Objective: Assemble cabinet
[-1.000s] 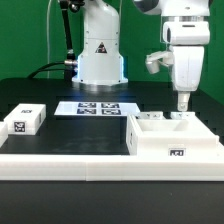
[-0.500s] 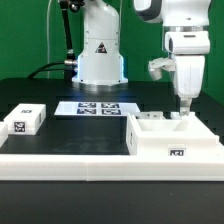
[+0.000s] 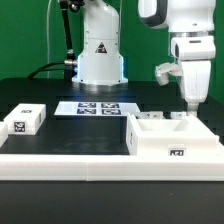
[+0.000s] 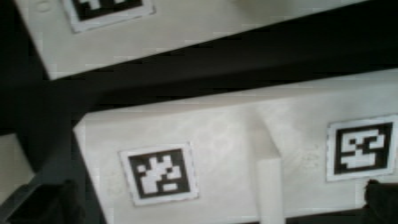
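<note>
Hovering over the large white plastic cabinet box (image 3: 160, 145) on the exterior view's right, the gripper (image 3: 188, 111) — wide open — looks early in assembly, the small white tagged block (image 3: 25, 121) lying well apart.

Bare table (image 3: 88, 133) between block (image 3: 25, 121) and box (image 3: 160, 141) — rail (image 3: 65, 161) in front

Cabinet box (image 3: 155, 143): white, marked with a black-and-white square tag. Block (image 3: 25, 122) at nine o'clock: white, likewise tagged. Table (image 3: 80, 131): black.
</note>
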`<state>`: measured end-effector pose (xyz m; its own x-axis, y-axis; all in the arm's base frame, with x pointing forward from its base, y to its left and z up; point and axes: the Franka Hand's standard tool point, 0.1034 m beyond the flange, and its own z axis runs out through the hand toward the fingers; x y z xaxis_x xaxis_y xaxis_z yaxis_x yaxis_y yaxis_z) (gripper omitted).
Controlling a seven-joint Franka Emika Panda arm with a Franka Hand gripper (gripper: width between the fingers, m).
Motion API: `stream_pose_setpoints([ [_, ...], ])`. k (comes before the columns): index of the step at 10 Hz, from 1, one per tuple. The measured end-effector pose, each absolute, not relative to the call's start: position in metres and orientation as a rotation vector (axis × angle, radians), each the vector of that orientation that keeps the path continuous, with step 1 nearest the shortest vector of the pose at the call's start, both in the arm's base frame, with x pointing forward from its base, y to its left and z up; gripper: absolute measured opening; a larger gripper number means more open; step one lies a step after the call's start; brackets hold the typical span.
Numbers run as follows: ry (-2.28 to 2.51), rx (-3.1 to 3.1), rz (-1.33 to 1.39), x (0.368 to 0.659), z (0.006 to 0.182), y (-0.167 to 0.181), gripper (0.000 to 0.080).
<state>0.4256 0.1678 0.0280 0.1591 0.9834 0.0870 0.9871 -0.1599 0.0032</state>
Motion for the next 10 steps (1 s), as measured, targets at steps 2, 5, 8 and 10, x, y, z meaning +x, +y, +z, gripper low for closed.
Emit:
stream_pose_setpoints([
  [2, -1.993, -2.344, -0.089, 0.422, 0.021, 0.168, 0.0797],
  [5, -1.982, -2.349, -0.078, 0.421, 0.018, 0.165, 0.0771],
  [8, -1.978, -2.347, -0.070, 0.418, 0.015, 0.165, 0.0414],
  [10, -1.976, -2.347, -0.067, 0.418, 0.014, 0.165, 0.0279],
])
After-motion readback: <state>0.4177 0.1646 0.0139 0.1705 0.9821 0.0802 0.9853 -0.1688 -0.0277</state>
